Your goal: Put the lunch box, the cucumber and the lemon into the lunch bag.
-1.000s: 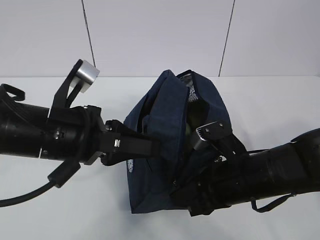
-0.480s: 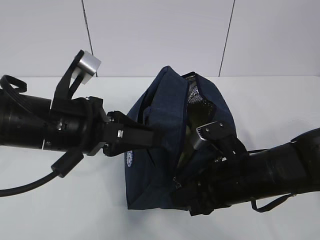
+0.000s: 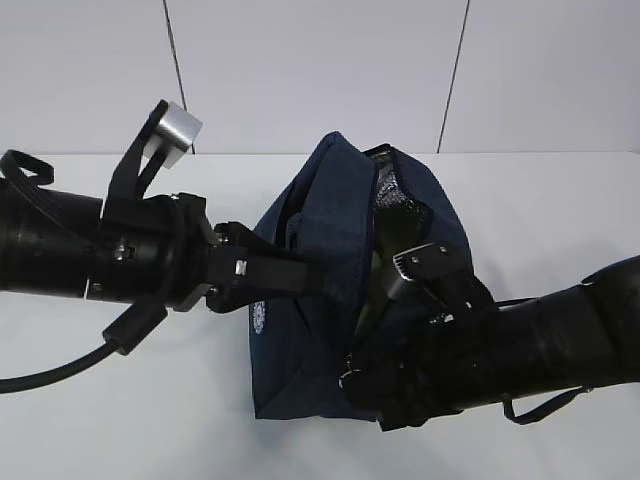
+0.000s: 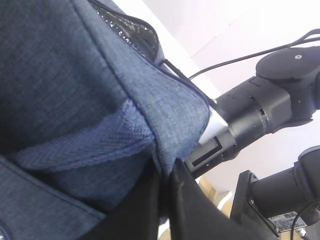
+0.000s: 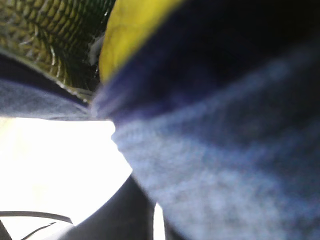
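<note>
Left claw is seen pressed together on the lunch bag, pinching a fold of its navy fabric and strap at the bag's nine-o'clock side; in the left wrist view the dark fingers are closed on that cloth; right claw is buried against the bag's five-o'clock side, and whether its jaws are apart or clamped cannot be told, the right wrist view being filled with blurred navy fabric; a patch of yellow, the lemon, is seen there at twelve o'clock beside quilted silver lining, apparently inside the bag; the lunch box and the cucumber cannot be made out.

The bag is stood on a white table, near its middle; bare tabletop is left at three o'clock and at nine o'clock behind the arms, and a strip at twelve o'clock up to the table's far edge; a pale panelled wall is met there.

The bag's mouth is turned up and toward one o'clock, foil showing in the gap; its long axis is run from six toward twelve o'clock.
</note>
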You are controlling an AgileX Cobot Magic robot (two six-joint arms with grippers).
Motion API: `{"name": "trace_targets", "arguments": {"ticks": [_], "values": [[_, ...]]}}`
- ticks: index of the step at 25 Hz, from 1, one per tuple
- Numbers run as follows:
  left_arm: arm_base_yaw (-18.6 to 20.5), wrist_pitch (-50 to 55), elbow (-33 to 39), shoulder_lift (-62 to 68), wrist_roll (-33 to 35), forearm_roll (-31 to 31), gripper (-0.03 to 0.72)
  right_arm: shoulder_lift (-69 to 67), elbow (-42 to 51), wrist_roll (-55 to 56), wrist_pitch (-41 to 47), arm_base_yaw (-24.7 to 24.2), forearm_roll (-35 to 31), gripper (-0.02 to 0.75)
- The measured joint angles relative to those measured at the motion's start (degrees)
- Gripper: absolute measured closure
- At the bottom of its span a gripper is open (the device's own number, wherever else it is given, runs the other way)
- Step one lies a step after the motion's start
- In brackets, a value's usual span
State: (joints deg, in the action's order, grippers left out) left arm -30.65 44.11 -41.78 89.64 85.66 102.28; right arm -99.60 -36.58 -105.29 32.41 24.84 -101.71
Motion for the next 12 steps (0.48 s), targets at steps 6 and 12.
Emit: {"name": "trace_targets", "arguments": {"ticks": [6, 12], "values": [[0.0, -0.37, 0.0, 0.0, 0.0, 0.0, 0.692, 0.0, 0.0, 0.0, 0.12, 0.11, 0.0, 0.73], [0.0, -0.37, 0.0, 0.0, 0.0, 0.0, 0.692, 0.0, 0.0, 0.0, 0.3, 0.11, 0.0, 0.73]]}}
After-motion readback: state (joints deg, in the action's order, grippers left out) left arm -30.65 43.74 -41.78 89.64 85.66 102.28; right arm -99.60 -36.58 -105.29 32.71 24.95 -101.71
